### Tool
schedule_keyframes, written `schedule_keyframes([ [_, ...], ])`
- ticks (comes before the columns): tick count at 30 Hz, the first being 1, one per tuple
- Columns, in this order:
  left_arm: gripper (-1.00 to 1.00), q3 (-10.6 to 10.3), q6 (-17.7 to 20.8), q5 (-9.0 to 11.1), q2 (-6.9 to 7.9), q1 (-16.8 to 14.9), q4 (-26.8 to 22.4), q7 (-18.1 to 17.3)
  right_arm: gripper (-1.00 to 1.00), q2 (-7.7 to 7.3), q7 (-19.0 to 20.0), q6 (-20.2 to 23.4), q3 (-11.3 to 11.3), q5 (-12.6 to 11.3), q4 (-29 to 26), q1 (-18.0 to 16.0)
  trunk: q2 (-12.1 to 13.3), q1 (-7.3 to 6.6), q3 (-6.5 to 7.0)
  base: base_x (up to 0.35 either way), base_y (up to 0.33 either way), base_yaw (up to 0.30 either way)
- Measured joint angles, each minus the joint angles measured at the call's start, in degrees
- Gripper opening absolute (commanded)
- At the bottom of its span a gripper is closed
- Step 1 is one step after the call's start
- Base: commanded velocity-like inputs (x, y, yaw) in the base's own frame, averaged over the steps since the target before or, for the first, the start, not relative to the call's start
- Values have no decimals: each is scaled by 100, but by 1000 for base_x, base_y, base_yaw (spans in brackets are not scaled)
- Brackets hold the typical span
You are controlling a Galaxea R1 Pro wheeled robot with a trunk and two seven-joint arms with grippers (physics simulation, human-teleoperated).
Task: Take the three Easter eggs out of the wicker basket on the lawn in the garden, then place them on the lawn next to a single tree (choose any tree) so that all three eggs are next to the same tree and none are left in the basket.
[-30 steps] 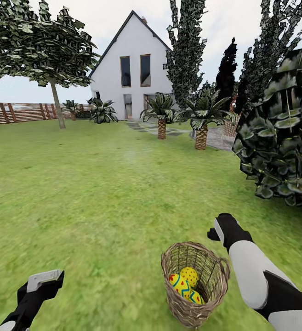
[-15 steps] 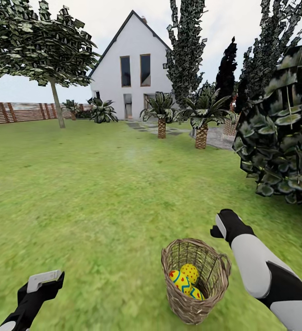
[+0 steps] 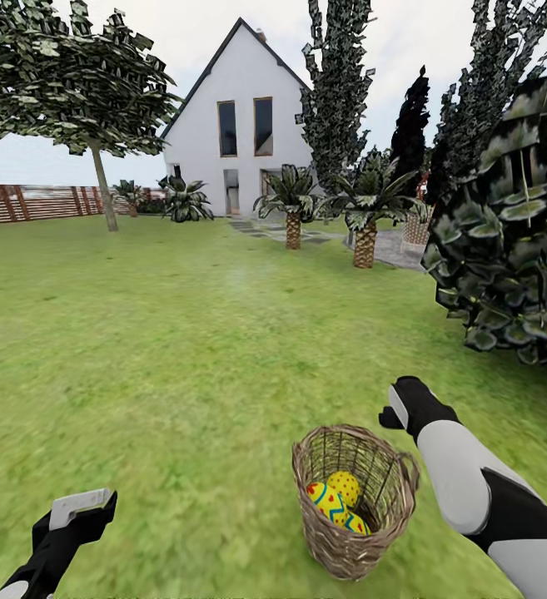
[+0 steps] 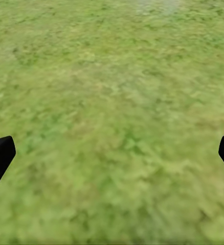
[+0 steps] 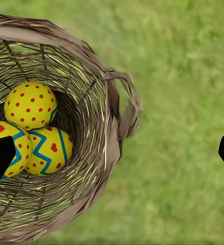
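Note:
The wicker basket [image 3: 352,545] stands on the lawn [image 3: 181,358] close in front of me, right of centre. Three yellow Easter eggs [image 3: 337,502] lie at its bottom. In the right wrist view I see a red-dotted egg [image 5: 30,104], a blue-zigzag egg [image 5: 49,149] and a third egg [image 5: 14,139] partly behind a fingertip. My right gripper [image 3: 395,413] hangs open just above and beside the basket's rim [image 5: 112,97], holding nothing. My left gripper [image 3: 82,503] is open over bare grass [image 4: 112,102] at the lower left.
A tree [image 3: 101,187] with a grey-brown trunk and high crown stands far back left by the brown fence [image 3: 44,202]. A big dark bush [image 3: 514,249] crowds the right side. Low palms [image 3: 292,220] and a white house [image 3: 240,125] lie straight ahead.
The basket and right gripper sit slightly higher in the head view than before, and the near bush has shifted a little, so the camera seems to have moved. The left gripper is unchanged.

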Motion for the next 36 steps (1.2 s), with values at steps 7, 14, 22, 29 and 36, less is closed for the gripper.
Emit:
schedule_keyframes([
  [7, 100, 0, -27, -8, -3, 0, 0, 0, 100, 0, 0, 0, 4, 0, 23, -6, -160, 88, -72, 0, 0, 0],
  [14, 100, 0, -28, -25, 0, -1, 2, 0, 100, 5, 7, -3, 5, 0, 25, -6, -441, 242, -197, 0, 0, 0],
  [22, 100, 0, -15, -37, 0, -3, 8, 0, 100, -4, 7, -3, 6, -2, 109, -6, -762, 418, -341, 0, 0, 0],
  [29, 100, 0, -55, -38, -4, -3, 9, 9, 100, -9, 7, 0, 7, -2, 120, -6, -764, 418, -341, 0, 0, 0],
  [36, 100, -6, -57, -53, -8, 6, 14, 1, 100, -12, 7, 1, 2, -1, 126, -7, -764, 417, -341, 28, -20, 0],
])
